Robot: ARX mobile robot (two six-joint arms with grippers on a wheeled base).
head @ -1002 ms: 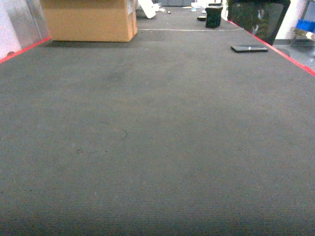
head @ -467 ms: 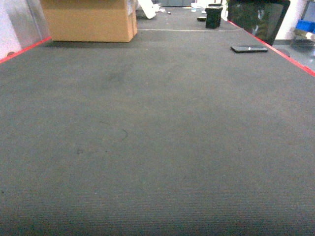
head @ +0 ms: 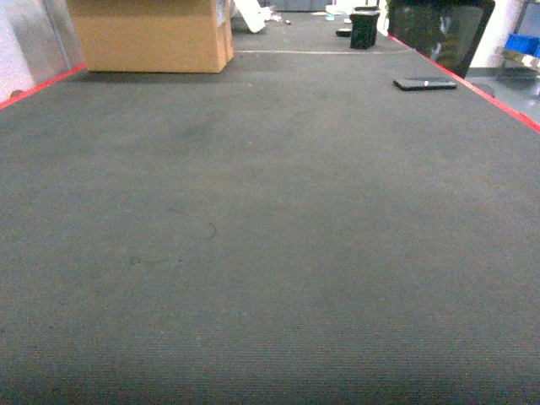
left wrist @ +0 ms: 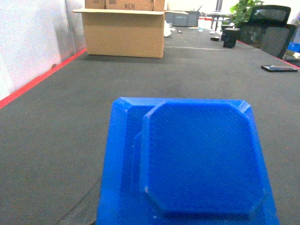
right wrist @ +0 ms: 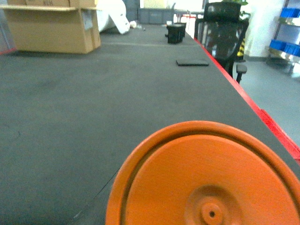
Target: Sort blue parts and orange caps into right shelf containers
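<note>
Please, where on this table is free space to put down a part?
The wide dark mat is bare from the near edge to the cardboard box far left and the flat black device far right. It is crowded only at the far end, around the small black container.

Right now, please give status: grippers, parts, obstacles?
Gripper fingers unseen in all views. Square blue plastic part fills left wrist view; round orange cap fills right. Crates visible far right. Brown cardboard box far left.
</note>
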